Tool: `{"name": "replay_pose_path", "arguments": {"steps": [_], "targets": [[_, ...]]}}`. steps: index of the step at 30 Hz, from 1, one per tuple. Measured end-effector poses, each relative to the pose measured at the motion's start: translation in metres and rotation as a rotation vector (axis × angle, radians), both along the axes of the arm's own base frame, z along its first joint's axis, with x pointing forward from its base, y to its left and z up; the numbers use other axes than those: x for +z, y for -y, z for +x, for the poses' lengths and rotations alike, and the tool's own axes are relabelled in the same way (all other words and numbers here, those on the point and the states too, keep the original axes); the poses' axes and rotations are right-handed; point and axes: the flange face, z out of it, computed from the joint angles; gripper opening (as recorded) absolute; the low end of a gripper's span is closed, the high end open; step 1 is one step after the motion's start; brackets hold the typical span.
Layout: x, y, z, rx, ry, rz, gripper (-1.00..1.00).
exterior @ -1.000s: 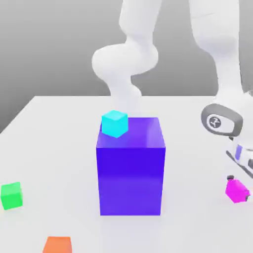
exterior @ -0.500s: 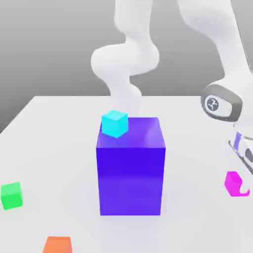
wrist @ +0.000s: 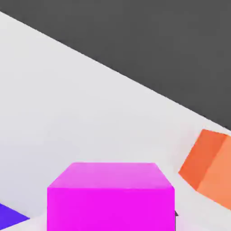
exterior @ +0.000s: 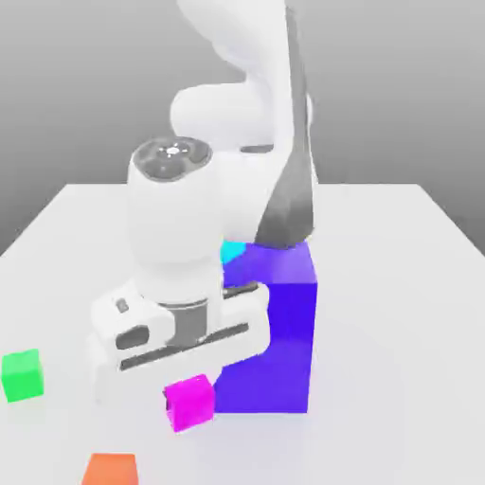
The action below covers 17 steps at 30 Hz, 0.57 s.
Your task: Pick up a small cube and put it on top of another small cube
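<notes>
fingers clamped on the small magenta cube [exterior: 190,403], hanging under the white hand in front of the big blue-violet block [exterior: 275,327], toward that block's lower corner on the exterior view's left. cyan cube [exterior: 232,252] peeking out atop the block behind the arm. green cube [exterior: 22,374] off at the exterior view's left on the white bench [exterior: 398,313], orange cube [exterior: 110,470] near the front edge.

A simulated test scene: a flat, featureless white surface [exterior: 398,284] against a blank grey backdrop, with untextured plain-coloured blocks like the large blue-violet cube [exterior: 279,332] scattered about.
</notes>
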Motion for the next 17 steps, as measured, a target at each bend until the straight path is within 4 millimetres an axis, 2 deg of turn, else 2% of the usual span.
{"name": "replay_pose_path", "arguments": {"steps": [4,7,9,13,14,17], "targets": [[0.008,0.099,-0.045,-0.320,0.009,0.002,-1.00],[0.013,0.169,-0.099,-0.578,0.018,0.005,-1.00],[0.003,0.186,-0.118,-0.655,0.026,0.007,-1.00],[-0.038,0.192,-0.124,-0.679,0.028,0.007,-1.00],[-0.048,0.192,-0.126,-0.681,0.027,0.007,1.00],[-0.048,0.192,-0.126,-0.681,0.027,0.007,1.00]]}}
